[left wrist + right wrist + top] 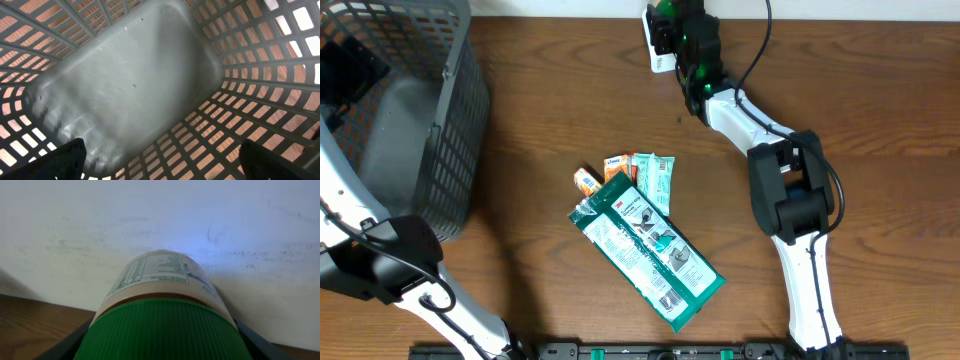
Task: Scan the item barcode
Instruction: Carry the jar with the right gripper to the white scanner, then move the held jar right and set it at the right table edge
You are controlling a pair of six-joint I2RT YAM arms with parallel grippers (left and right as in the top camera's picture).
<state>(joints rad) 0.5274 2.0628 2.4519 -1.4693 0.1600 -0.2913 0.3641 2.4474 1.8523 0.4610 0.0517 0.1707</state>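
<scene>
A jar with a ribbed green lid (162, 330) and a white printed label (152, 272) fills the right wrist view. My right gripper (162, 347) is shut on it, with dark fingers (67, 342) at either side of the lid. The jar points at a white wall, where a faint bluish glow shows just above it. In the overhead view the right gripper (678, 38) holds the jar (660, 45) at the table's far edge. My left gripper (165, 165) is open and holds nothing. It hangs inside the grey basket (130, 85). No barcode is legible.
The grey mesh basket (445, 150) stands at the far left, with the left arm (380, 255) reaching into it. Mid-table lie a long green flat package (645, 245), a few small packets (645, 172) and an orange packet (587, 180). The right arm (795, 200) stretches along the right side.
</scene>
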